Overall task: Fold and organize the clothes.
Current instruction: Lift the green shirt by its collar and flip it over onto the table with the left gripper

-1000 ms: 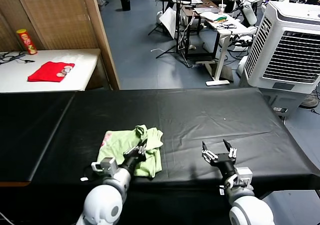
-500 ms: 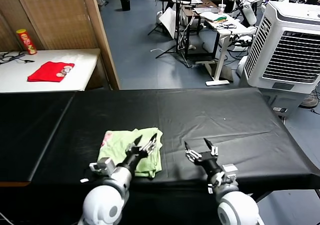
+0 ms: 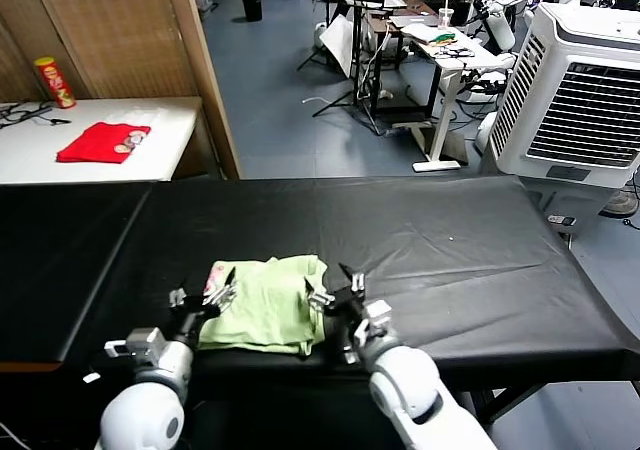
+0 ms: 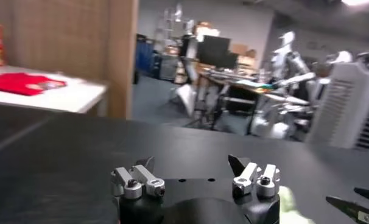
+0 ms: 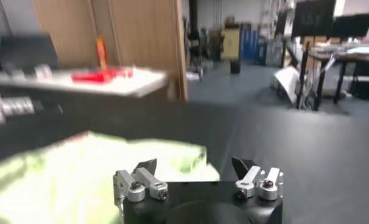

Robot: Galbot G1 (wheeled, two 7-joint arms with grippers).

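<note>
Pale green and thin, the T-shirt (image 3: 263, 304) lies as a rough folded rectangle near the front edge of the black-covered bench (image 3: 430, 240), with a strip of reddish-pink checkered print showing along its left border. It looks light and limp: it will likely drape, wrinkle and slide over itself when lifted, and a single layer may peel away from the stack unless all the layers are pinched together. The vinyl-covered bench probably gives some friction, so dragging would bunch it rather than move it cleanly. The best holds, I judge, are the two near corners or the side edges, where the fold is thickest and a fingertip can get underneath; the middle offers nothing to pinch. The left tool (image 3: 203, 292) sits just at the shirt's left edge, by the checkered strip, its jaws spread wide and holding nothing. The right tool (image 3: 336, 288) sits just at the shirt's right edge, likewise spread wide and empty; whether its tips touch the fabric I cannot tell. So the shirt lies between the two tools, flanked on both sides. In the right wrist view the green fabric (image 5: 81, 170) lies to the left and ahead of that tool's left finger, close in.
</note>
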